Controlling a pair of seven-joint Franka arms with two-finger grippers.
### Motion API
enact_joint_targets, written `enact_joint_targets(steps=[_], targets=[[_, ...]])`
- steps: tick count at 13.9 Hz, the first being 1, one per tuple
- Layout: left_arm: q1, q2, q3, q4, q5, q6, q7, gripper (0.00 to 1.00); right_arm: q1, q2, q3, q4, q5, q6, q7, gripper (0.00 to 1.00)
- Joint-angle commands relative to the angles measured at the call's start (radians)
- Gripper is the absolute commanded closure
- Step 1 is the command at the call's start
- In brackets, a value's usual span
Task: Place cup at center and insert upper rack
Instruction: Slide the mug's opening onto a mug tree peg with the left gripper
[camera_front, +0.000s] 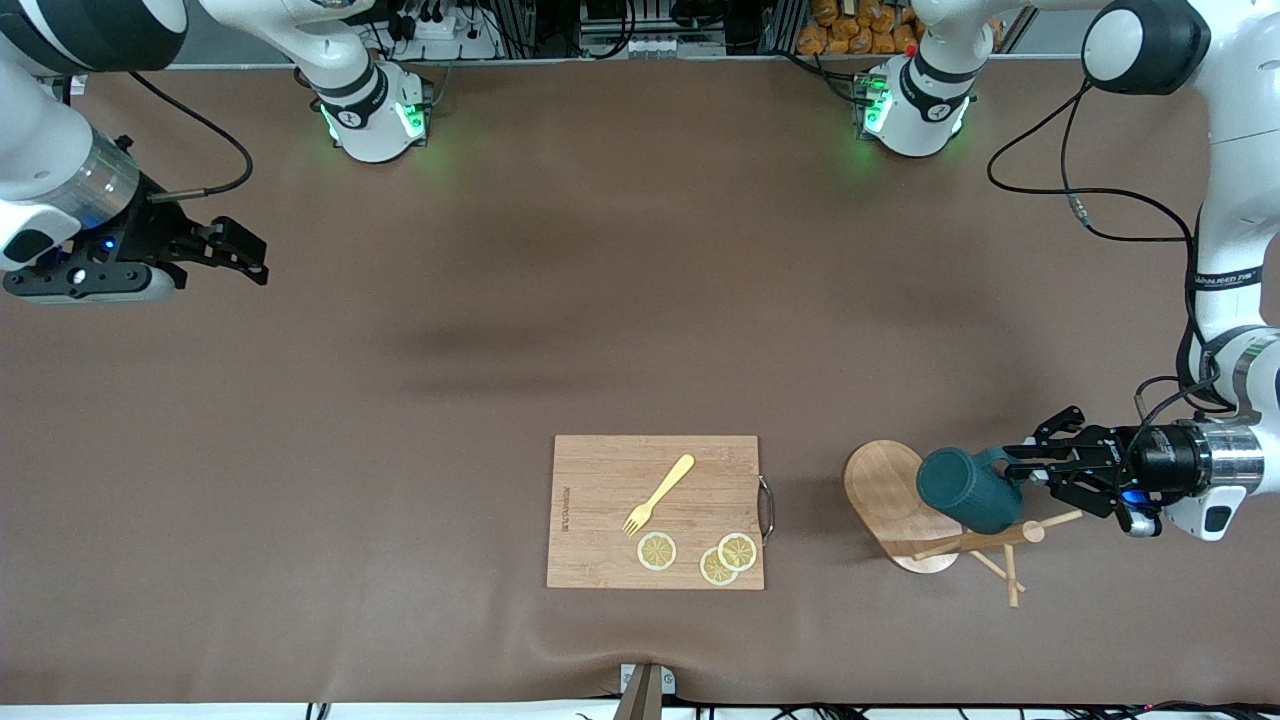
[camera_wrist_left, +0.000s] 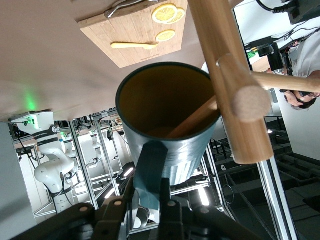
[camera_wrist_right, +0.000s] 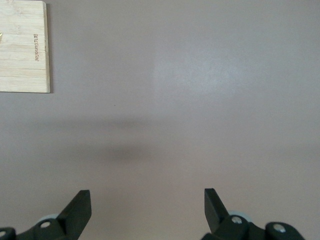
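The dark teal cup (camera_front: 965, 490) lies tilted over the wooden upper rack (camera_front: 890, 495), toward the left arm's end of the table. My left gripper (camera_front: 1012, 470) is shut on the cup's handle (camera_wrist_left: 150, 167). In the left wrist view the cup (camera_wrist_left: 170, 135) shows its tan inside, and a thin rack peg (camera_wrist_left: 192, 120) reaches into its mouth. The rack's post (camera_wrist_left: 225, 60) crosses right beside the rim. My right gripper (camera_front: 245, 255) hangs open and waits over the bare mat at the right arm's end, with nothing between its fingers (camera_wrist_right: 80, 210). The center (camera_front: 640, 330) is plain brown mat.
A rectangular wooden cutting board (camera_front: 600, 500) lies nearer to the front camera than the center, beside the rack. It carries a yellow fork (camera_front: 660, 493) and three lemon slices (camera_front: 657, 551). Its metal handle (camera_front: 767, 508) faces the rack. Both arm bases stand along the table's back edge.
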Motion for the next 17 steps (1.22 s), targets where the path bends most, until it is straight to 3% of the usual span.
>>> enact_joint_targets(steps=[1, 2, 5, 7, 8, 9, 10, 17], targets=[[-0.018, 0.018, -0.003, 0.024, -0.023, 0.005, 0.003, 0.75, 0.006, 0.005, -0.003, 0.006, -0.004, 0.000, 0.017, 0.00], [-0.018, 0.018, -0.001, 0.024, -0.035, 0.005, 0.002, 0.74, 0.006, 0.005, -0.003, 0.005, -0.004, -0.002, 0.017, 0.00], [-0.020, 0.018, -0.001, 0.022, -0.041, 0.005, -0.001, 0.56, 0.006, 0.014, -0.003, 0.006, -0.004, 0.013, 0.018, 0.00], [-0.020, 0.018, -0.001, 0.022, -0.041, 0.005, -0.001, 0.55, 0.006, 0.014, -0.003, 0.005, -0.004, 0.015, 0.020, 0.00], [-0.020, 0.018, -0.003, 0.022, -0.041, 0.005, -0.001, 0.49, 0.006, 0.014, -0.001, 0.006, -0.004, 0.015, 0.020, 0.00], [-0.020, 0.015, -0.003, 0.022, -0.041, 0.005, -0.001, 0.34, 0.006, 0.014, -0.001, 0.006, -0.002, 0.015, 0.021, 0.00], [-0.024, 0.010, -0.003, 0.022, -0.041, 0.005, 0.006, 0.00, 0.007, 0.015, -0.001, 0.006, -0.002, 0.017, 0.023, 0.00], [-0.014, -0.030, -0.002, 0.022, -0.035, -0.006, -0.001, 0.00, 0.006, 0.026, -0.003, 0.006, -0.004, 0.041, 0.021, 0.00]])
